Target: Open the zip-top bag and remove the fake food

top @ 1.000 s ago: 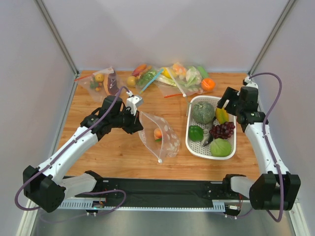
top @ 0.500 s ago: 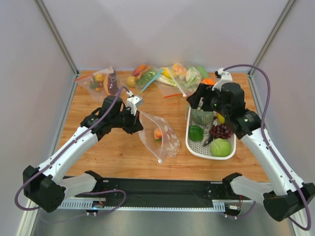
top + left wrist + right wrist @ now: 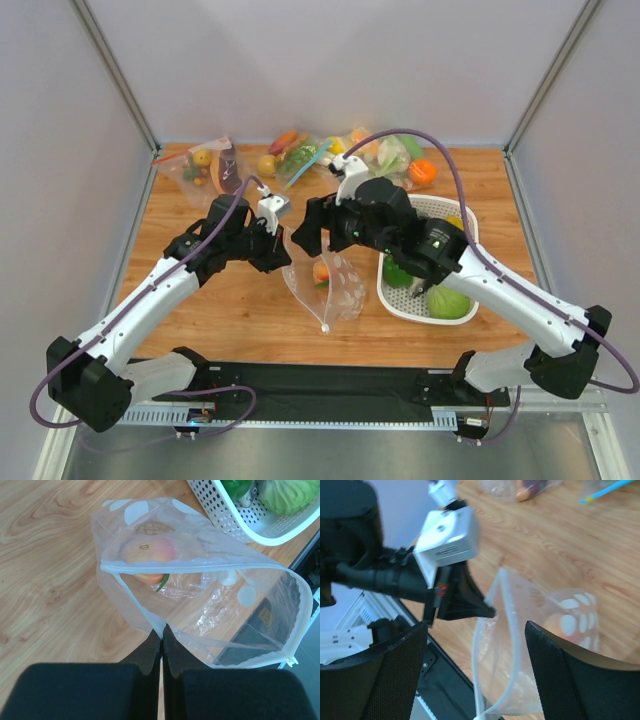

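Note:
The polka-dot zip-top bag lies on the table with its mouth held open. It also shows in the left wrist view and the right wrist view. My left gripper is shut on the bag's rim. The orange-red peach lies inside the bag. My right gripper is open and empty, just above the bag's open mouth, next to the left gripper. The grey-green bumpy ball is hidden behind my right arm. A bit of yellow fruit shows in the basket.
The white basket stands right of the bag and holds a green pepper and a pale cabbage. Several other bags of fake food lie along the table's back edge.
My right arm has swung left from over the basket to above the bag's mouth, gripper open. My left gripper has held the bag rim still.

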Controlling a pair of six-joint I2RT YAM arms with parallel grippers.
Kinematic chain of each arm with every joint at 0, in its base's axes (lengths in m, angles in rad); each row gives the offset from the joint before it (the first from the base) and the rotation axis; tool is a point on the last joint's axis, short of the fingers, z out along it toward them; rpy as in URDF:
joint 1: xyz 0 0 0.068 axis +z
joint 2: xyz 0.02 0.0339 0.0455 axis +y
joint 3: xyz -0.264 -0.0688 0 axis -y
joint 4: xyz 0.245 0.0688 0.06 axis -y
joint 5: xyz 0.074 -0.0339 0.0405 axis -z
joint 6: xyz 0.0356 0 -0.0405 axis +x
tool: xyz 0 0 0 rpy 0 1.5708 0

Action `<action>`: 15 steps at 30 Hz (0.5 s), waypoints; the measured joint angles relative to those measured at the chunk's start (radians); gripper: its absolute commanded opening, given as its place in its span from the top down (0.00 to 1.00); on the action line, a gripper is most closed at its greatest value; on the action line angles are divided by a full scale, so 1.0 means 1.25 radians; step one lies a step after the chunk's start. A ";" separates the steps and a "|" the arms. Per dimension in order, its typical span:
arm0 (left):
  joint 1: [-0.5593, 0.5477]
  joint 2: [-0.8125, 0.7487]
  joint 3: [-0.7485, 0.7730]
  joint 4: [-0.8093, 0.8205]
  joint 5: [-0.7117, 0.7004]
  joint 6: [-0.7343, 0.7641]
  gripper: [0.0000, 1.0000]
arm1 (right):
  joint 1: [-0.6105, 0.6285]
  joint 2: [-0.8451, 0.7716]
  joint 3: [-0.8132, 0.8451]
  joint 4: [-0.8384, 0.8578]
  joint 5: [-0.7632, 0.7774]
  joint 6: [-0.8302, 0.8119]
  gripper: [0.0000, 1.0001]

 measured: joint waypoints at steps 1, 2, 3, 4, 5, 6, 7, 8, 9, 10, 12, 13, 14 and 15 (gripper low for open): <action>0.000 0.000 0.000 0.000 0.000 0.000 1.00 | 0.022 0.014 0.009 0.000 0.000 0.000 0.20; 0.000 0.000 0.000 0.000 0.000 0.000 1.00 | 0.042 0.026 0.015 0.000 -0.001 0.001 0.21; 0.000 -0.001 0.000 0.000 0.000 0.000 1.00 | 0.062 0.038 0.019 0.000 -0.001 0.002 0.22; 0.000 -0.001 0.000 0.000 0.000 0.000 1.00 | 0.079 0.049 0.019 0.001 -0.005 0.004 0.23; 0.000 -0.002 0.000 0.000 0.000 0.000 1.00 | 0.092 0.060 0.019 -0.001 -0.013 0.009 0.23; 0.000 -0.002 0.000 0.000 0.000 0.000 1.00 | 0.103 0.068 0.018 0.001 -0.026 0.014 0.24; 0.000 -0.003 0.000 0.000 0.000 0.000 1.00 | 0.110 0.074 0.015 0.005 -0.038 0.018 0.24; 0.000 -0.003 0.000 0.000 0.000 0.000 1.00 | 0.113 0.075 0.006 0.013 -0.052 0.025 0.25; 0.000 -0.003 0.000 0.000 0.000 0.000 1.00 | 0.115 0.075 -0.002 0.019 -0.065 0.031 0.25; 0.000 -0.003 0.000 0.000 0.000 0.000 1.00 | 0.116 0.075 -0.015 0.031 -0.081 0.039 0.26; 0.000 -0.003 0.000 0.000 0.000 0.000 1.00 | 0.116 0.075 -0.039 0.050 -0.099 0.051 0.26; 0.000 -0.003 0.000 0.000 0.000 0.000 1.00 | 0.116 0.075 -0.052 0.056 -0.106 0.056 0.26; 0.000 -0.003 0.000 0.000 0.000 0.000 1.00 | 0.117 0.076 -0.065 0.058 -0.108 0.060 0.26; 0.000 -0.003 0.000 0.000 0.000 0.000 1.00 | 0.116 0.078 -0.075 0.058 -0.109 0.063 0.26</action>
